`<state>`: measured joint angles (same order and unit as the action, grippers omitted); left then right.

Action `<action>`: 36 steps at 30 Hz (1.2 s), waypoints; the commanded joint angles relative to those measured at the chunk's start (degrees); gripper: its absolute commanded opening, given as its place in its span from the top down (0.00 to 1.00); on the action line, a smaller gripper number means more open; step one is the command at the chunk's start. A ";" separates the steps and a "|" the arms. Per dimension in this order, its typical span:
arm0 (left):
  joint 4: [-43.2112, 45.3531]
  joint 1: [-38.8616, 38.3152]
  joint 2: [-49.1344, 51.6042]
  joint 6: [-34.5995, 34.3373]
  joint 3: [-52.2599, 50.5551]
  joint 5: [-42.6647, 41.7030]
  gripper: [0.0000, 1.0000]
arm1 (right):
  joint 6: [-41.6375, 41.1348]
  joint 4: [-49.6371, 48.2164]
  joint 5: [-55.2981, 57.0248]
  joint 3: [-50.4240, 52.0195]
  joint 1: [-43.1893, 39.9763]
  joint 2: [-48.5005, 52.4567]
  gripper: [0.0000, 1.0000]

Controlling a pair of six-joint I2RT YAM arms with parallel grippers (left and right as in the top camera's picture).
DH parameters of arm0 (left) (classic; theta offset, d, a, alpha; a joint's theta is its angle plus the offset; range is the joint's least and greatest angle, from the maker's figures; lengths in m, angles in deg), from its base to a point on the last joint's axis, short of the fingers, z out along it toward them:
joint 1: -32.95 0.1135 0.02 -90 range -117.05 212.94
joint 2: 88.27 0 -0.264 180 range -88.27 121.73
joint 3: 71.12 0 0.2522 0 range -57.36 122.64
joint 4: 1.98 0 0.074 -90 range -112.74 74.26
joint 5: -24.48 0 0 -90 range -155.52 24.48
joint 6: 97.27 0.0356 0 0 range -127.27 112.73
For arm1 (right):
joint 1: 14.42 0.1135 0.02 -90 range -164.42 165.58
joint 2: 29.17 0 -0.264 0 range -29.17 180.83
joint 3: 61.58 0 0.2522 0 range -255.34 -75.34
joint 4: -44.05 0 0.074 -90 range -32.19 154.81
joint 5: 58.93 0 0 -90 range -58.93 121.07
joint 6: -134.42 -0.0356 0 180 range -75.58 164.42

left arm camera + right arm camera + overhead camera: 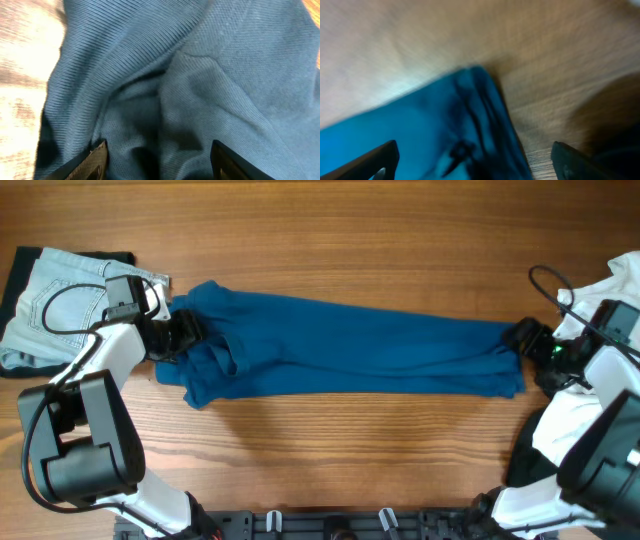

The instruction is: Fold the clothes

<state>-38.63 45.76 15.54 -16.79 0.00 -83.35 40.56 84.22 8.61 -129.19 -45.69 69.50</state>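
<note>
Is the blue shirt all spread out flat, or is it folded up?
Partly folded. The blue shirt lies as one long narrow band across the table, with its layers doubled over and bunched at one end.

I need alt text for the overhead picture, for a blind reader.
A long blue shirt lies stretched across a wooden table, with the left gripper at one end and the right gripper at the other. Pale jeans lie nearby.

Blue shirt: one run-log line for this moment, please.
shirt: long band on table | left gripper: jaws open, one end | right gripper: jaws open, other end
</note>
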 commanded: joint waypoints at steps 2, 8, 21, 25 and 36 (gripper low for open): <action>-1.40 0.15 -2.08 0.48 -0.35 -4.31 0.34 | 2.34 2.45 -2.01 -0.79 0.59 5.44 0.23; -5.18 0.15 -5.29 0.50 -0.35 -5.33 0.35 | -1.11 8.72 -0.63 0.44 2.34 10.86 0.32; -7.39 0.15 -16.48 0.50 -0.35 -5.33 0.35 | 2.12 7.39 -10.03 -0.15 2.21 7.06 0.95; -8.00 0.15 -20.81 0.50 -0.35 -5.33 0.34 | -1.44 10.14 -6.58 -2.12 1.51 1.79 0.96; -8.26 0.15 -27.82 0.50 -0.35 -5.29 0.34 | -5.03 18.67 -2.69 -9.53 1.60 -13.16 0.96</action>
<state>-46.83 45.76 -10.93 -16.79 0.00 -87.94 36.49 102.38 4.59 -136.79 -44.84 60.47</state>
